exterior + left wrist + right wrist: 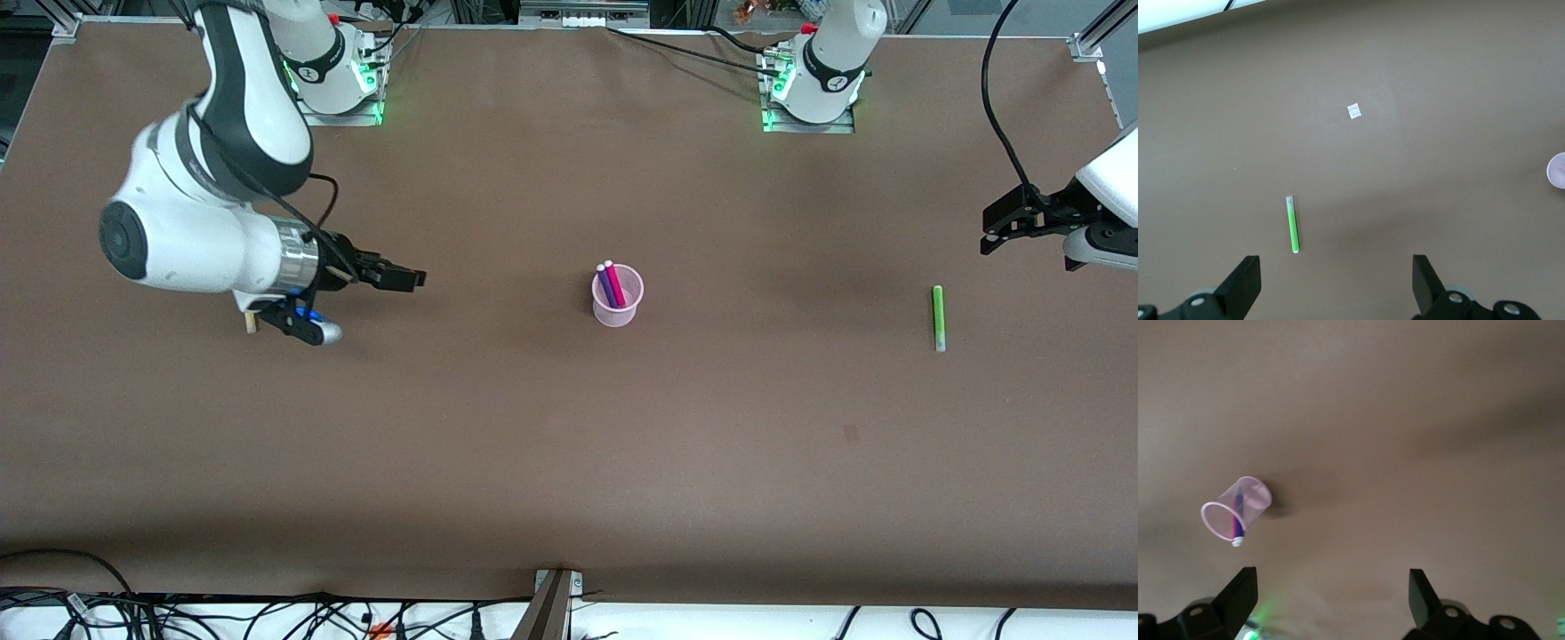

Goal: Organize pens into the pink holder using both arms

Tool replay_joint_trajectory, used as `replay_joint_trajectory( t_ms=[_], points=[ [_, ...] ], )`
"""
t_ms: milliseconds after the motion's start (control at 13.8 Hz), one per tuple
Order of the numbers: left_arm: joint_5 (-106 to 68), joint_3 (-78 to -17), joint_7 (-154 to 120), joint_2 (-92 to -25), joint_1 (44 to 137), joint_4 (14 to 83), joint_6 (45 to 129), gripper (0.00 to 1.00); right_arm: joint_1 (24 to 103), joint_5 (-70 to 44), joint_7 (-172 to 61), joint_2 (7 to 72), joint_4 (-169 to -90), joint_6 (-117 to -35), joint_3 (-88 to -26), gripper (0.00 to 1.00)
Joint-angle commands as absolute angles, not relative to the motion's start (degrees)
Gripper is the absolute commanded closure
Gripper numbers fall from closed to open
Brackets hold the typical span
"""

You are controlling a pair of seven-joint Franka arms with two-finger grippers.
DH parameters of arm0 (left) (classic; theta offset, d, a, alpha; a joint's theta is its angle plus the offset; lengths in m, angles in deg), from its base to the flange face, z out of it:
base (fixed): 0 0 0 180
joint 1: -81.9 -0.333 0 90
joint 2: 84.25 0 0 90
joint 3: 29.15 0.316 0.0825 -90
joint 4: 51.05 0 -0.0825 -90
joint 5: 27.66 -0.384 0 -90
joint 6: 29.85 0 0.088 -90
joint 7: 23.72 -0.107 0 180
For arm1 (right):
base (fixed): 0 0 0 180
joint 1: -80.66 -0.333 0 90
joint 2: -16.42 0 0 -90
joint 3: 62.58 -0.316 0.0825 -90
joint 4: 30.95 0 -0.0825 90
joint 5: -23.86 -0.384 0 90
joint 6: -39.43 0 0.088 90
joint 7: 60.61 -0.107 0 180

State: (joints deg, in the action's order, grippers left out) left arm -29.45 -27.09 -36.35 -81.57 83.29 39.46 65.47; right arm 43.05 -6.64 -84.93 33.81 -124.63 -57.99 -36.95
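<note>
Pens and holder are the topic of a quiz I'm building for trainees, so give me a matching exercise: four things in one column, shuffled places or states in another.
Things:
1. green pen
2. magenta pen
3. pink holder
4. left gripper

States:
A. open, empty, in the air
B. standing upright mid-table
C. lying flat on the table
D. leaning inside the cup

Pairs: 1-C, 2-D, 3-B, 4-A

Even bright light, soft shadows.
</note>
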Motion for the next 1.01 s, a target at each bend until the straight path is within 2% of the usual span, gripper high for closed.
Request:
replay_joint_trajectory(
  t_ms=[0, 289, 433, 578, 650, 939],
  points=[
    [-28.54, -27.13, -34.27, -82.84, 83.3, 40.18, 63.15, 0.0, 42.6, 5.61, -82.85, 26.82, -125.87, -57.08, -37.44, 0.0],
    [-28.54, -27.04, -34.09, -82.93, 83.3, 40.1, 62.52, 0.0, 42.6, 16.02, -75.05, 21.61, -125.17, -54.79, -36.75, 0.0],
    [-28.54, -27.3, -34.09, -82.93, 83.3, 40.1, 62.52, 0.0, 42.78, 19.45, -71.87, 21.52, -121.94, -54.71, -34.65, 0.0],
    [-28.54, -27.3, -34.09, -82.93, 83.3, 40.1, 62.52, 0.0, 44.34, 18.94, -71.77, 21.52, -120.16, -50.16, -33.92, 0.0],
    [-28.54, -27.3, -34.09, -82.93, 83.3, 40.1, 62.52, 0.0, 47.4, 18.85, -70.9, 21.08, -120.16, -47.7, -36.28, 0.0],
    [-28.63, -27.04, -34.09, -82.93, 83.3, 40.1, 62.26, 0.0, 67.78, 19.38, -63.97, 17.92, -120.86, -44.78, -52.97, 0.0]
  ],
)
